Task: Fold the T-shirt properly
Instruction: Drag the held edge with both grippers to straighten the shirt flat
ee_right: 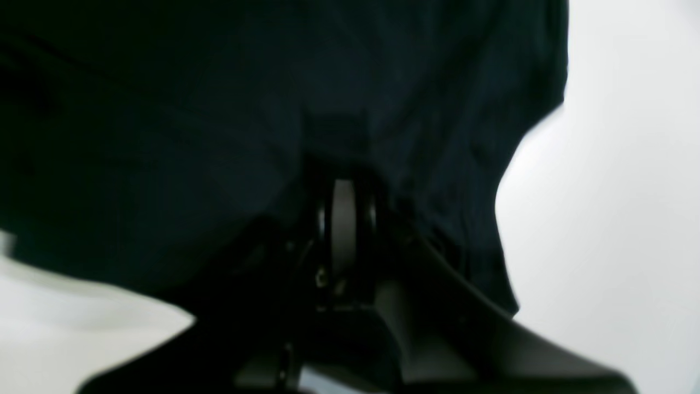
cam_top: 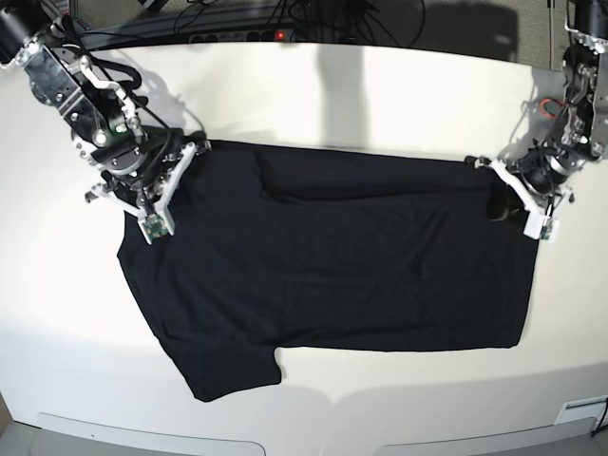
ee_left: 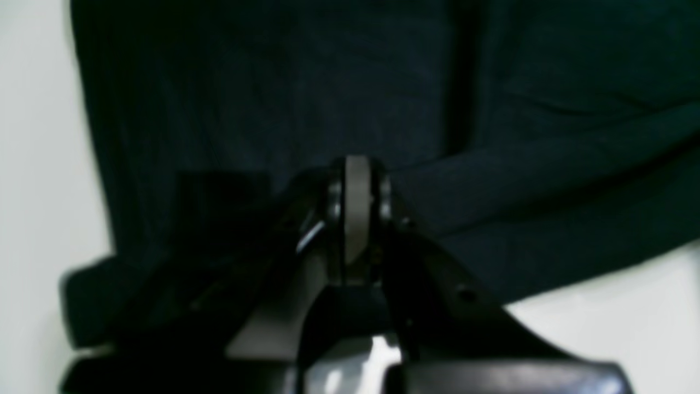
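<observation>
The black T-shirt [cam_top: 332,256] lies spread on the white table [cam_top: 380,95], plain side up, with no print showing. One sleeve [cam_top: 228,375] points toward the front edge. A fold line runs along its far edge. My right gripper [cam_top: 193,149] is at the shirt's far left corner. In the right wrist view its jaws [ee_right: 344,186] are shut and dark cloth [ee_right: 164,109] bunches around the tips. My left gripper [cam_top: 484,171] is at the far right corner. In the left wrist view it [ee_left: 356,164] is shut, and creases in the cloth [ee_left: 328,82] run out from the tips.
Cables and a power strip [cam_top: 275,36] lie along the table's back edge. Bare white table surrounds the shirt on all sides. The table's front edge [cam_top: 304,439] runs just below the sleeve.
</observation>
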{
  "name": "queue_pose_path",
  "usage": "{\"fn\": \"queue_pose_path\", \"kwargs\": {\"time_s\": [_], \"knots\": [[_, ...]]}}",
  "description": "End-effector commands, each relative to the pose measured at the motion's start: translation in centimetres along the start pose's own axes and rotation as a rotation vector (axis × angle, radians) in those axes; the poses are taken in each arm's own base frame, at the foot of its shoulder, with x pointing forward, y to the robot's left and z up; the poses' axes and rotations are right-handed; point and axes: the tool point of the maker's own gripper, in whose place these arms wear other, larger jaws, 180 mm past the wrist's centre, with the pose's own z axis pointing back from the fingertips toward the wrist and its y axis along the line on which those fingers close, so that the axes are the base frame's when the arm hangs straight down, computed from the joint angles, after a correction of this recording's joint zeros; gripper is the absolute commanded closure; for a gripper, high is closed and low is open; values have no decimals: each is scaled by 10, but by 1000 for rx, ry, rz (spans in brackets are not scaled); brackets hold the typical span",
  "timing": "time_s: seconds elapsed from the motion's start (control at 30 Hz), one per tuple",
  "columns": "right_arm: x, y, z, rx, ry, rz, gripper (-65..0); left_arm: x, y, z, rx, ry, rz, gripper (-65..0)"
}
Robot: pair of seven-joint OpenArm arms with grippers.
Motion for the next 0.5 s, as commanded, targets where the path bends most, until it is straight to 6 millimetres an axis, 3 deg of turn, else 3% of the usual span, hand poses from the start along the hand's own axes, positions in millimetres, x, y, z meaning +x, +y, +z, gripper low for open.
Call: {"fn": "queue_pose_path", "kwargs": {"time_s": [0.0,0.2,0.47], "knots": [[14,-11,-1,-28,-52,6,0,13,12,2,22,-41,-6,0],[-10,-13,-18,-15,3,-12,0,-6,29,0,60,-32,38,0],[-43,17,-34,138,95,-118,0,-52,41,3,94,69,96,0]]}}
